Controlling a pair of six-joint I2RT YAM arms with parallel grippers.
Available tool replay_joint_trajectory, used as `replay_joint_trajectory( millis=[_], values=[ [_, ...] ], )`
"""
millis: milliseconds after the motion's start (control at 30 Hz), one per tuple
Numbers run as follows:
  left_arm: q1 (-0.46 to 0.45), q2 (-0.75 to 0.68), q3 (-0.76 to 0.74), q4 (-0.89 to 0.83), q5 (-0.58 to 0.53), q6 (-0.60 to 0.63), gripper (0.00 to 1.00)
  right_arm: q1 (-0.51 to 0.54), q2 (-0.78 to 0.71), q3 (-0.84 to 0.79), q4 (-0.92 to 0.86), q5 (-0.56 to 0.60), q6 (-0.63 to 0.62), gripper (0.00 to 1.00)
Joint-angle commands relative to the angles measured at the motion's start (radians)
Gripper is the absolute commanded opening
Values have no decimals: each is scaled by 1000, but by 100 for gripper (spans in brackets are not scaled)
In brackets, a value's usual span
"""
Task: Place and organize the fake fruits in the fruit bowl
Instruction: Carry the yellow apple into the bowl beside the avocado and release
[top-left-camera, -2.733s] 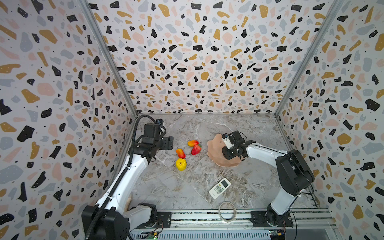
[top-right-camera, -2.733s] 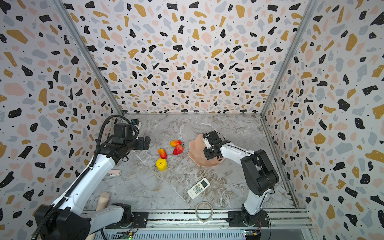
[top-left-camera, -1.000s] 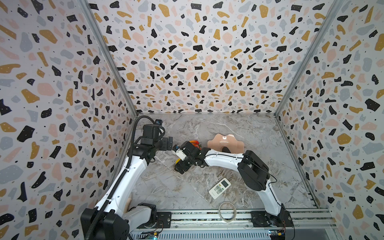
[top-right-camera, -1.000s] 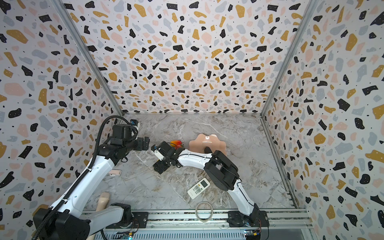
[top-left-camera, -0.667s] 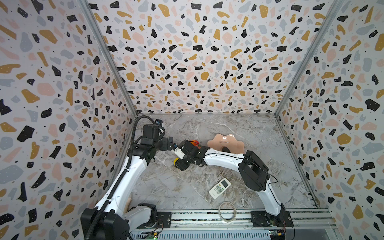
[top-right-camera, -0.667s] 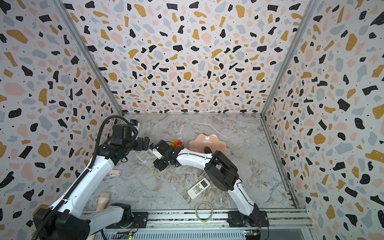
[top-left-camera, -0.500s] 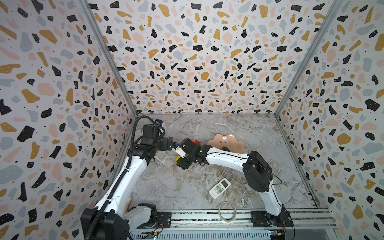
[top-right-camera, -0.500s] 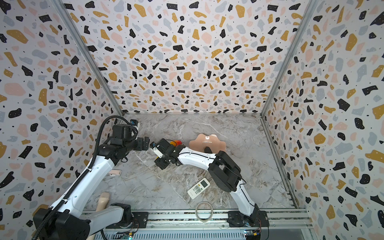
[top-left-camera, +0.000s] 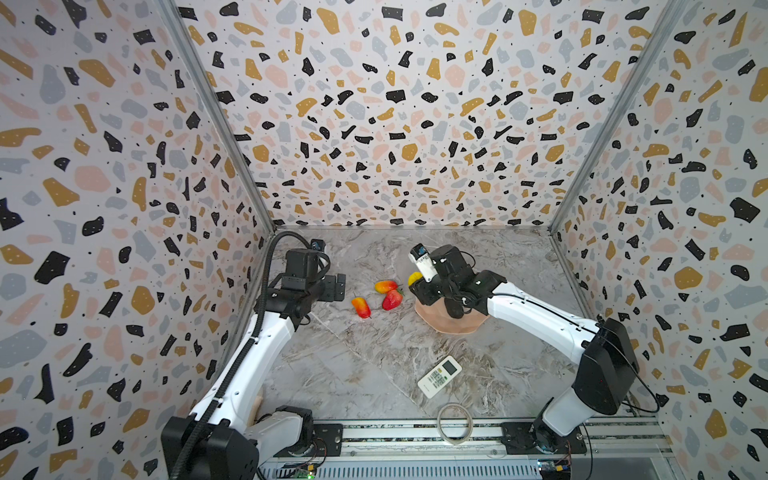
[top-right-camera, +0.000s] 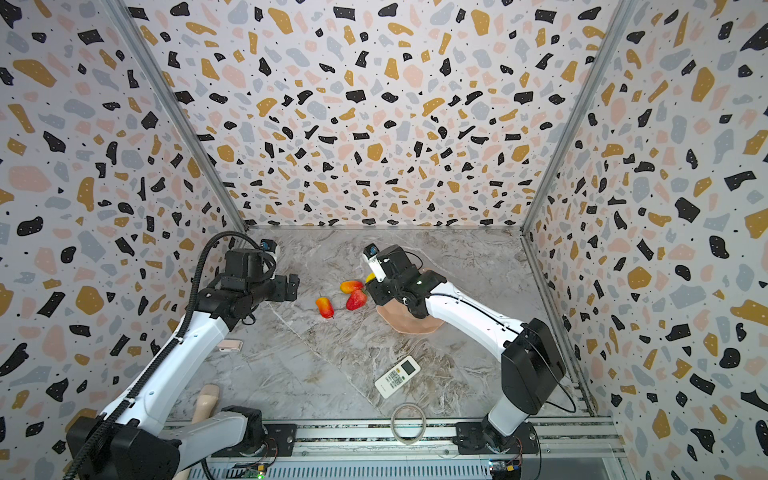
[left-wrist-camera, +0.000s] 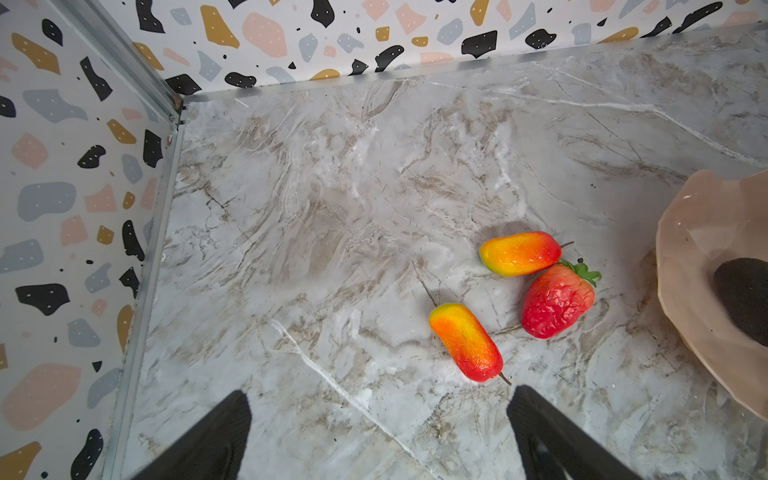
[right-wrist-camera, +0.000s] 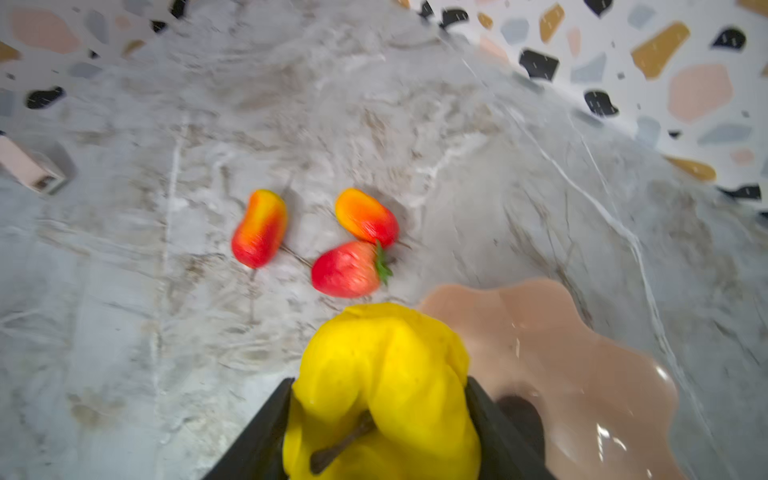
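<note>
The right fingers (right-wrist-camera: 266, 432) are clamped on the lumpy yellow fruit (right-wrist-camera: 386, 365), one on each side, stalk end facing the wrist camera, and it is lifted clear of the desk (top-left-camera: 374, 353). That is the carry step, I'd say: the fruit hangs just at the near edge of the pink bowl (top-left-camera: 453, 326), not yet over its hollow. The dark avocado (left-wrist-camera: 744, 299) already lies inside the bowl. Out on the marble, three fruits wait: the strawberry (top-left-camera: 392, 300) touching one red-and-yellow oblong fruit (top-left-camera: 385, 286), and the second oblong fruit (top-left-camera: 361, 306) a little apart from them. Across the way, the left fingers (left-wrist-camera: 224, 432) stand wide open and empty, hovering near that pile. The white remote (top-left-camera: 439, 376) sits well apart, out of it all. Next, the right arm looks to need a short swing over the bowl's middle, then a drop low enough that the fruit doesn't bounce off the glossy slope, and a release next to the avocado rather than on top of it. After that, three more trips for the red ones.
</note>
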Motion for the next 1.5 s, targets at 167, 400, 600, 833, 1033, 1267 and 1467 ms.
replay_joint_trajectory(
  millis=[167,400,600,833,1033,1267,1467],
  values=[
    [6,-14,-4,30,29,7,100,-86,-38,-179,97,-37,32,30],
    [6,-14,-4,30,41,7,99,-111,41,-188,167,-62,28,29],
    [6,-13,-8,31,40,8,100,-112,88,-167,177,-53,22,30],
    [6,-9,-8,33,43,10,100,-112,110,-167,175,-43,16,42],
    [6,-6,-7,32,44,13,100,-112,109,-162,163,-31,10,58],
    [6,-5,-6,33,46,11,100,-111,101,-147,132,-17,-4,71],
    [6,-7,-6,32,47,12,100,-111,95,-132,112,-10,-12,84]
  ],
)
